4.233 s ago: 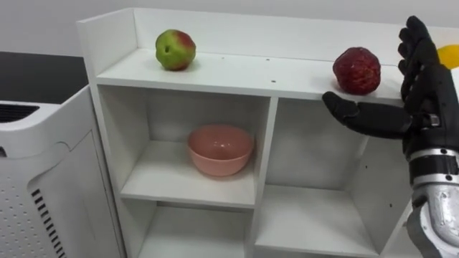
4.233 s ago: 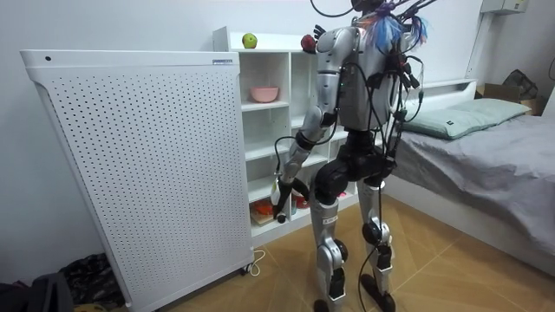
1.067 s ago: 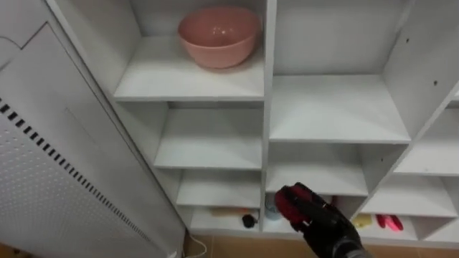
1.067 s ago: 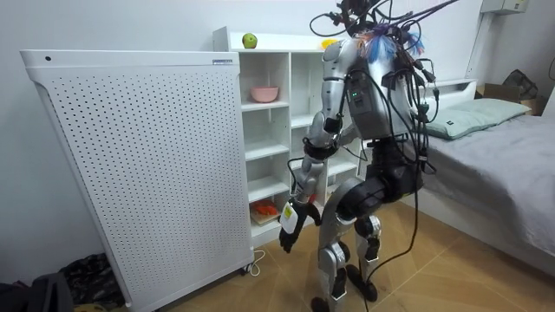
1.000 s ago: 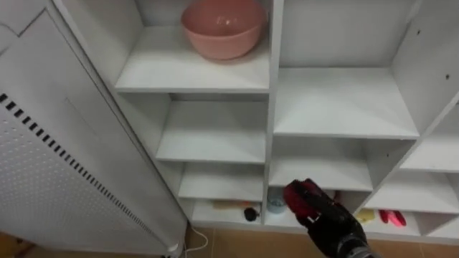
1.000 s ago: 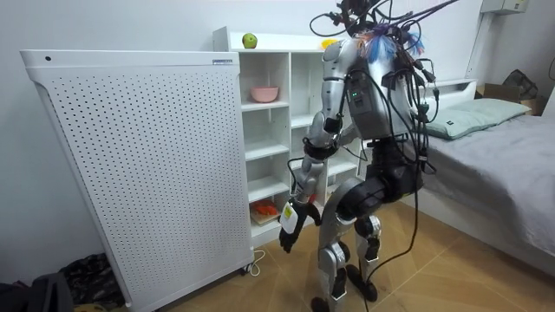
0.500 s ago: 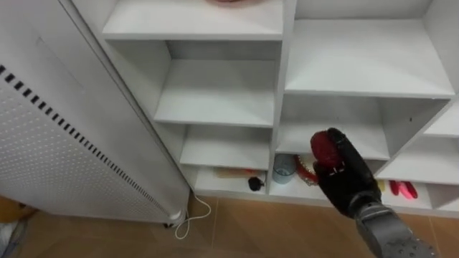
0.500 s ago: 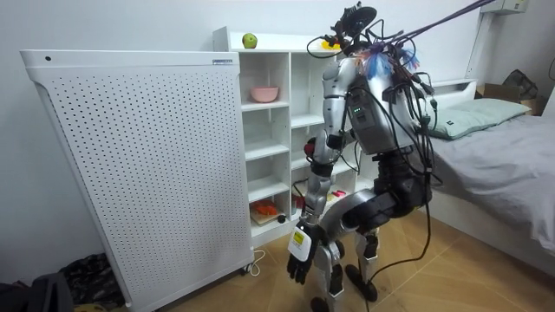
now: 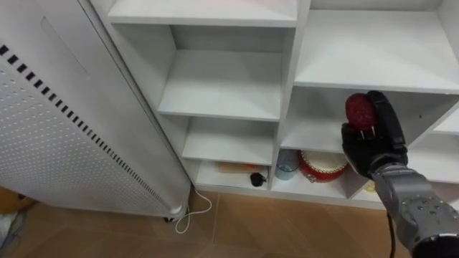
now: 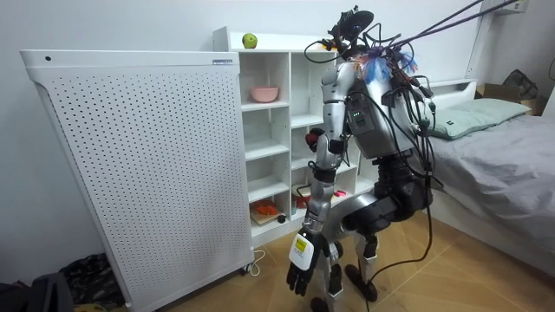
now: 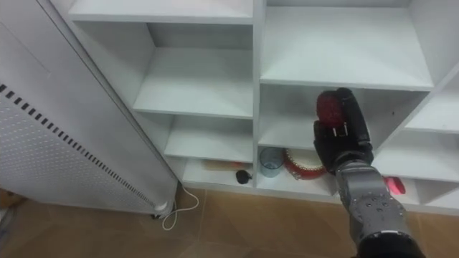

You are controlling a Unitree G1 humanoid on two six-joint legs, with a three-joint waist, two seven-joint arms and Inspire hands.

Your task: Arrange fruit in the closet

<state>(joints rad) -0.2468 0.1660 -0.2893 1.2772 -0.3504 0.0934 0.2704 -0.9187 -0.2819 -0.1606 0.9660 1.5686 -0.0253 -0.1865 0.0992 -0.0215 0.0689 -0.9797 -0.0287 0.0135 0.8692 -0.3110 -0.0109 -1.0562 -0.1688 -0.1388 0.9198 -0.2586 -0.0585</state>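
Observation:
A dark red fruit (image 9: 360, 110) sits in my right hand (image 9: 374, 145), whose fingers curl round it from behind. The hand is raised in front of a low right compartment (image 9: 320, 133) of the white closet (image 9: 228, 93), at its open front. The right eye view has the same fruit (image 11: 329, 110) and hand (image 11: 343, 145). A green apple (image 10: 250, 41) lies on the closet's top, and a pink bowl (image 10: 264, 94) stands on an upper left shelf. I stand at the closet with bent knees. My left hand (image 10: 303, 265) hangs low beside my legs, fingers straight.
The bottom compartments hold a red round tin (image 9: 323, 165), a blue cup (image 9: 287, 164) and a small black object (image 9: 254, 179). A tall white perforated panel (image 9: 57, 129) stands close on the left. A white cord (image 9: 188, 215) lies on the wooden floor. A bed (image 10: 494, 165) is behind me.
I have bent lower and the eye view has tipped down the closet. My right hand has carried the red fruit down and right to the low compartment. The left hand has sunk lower.

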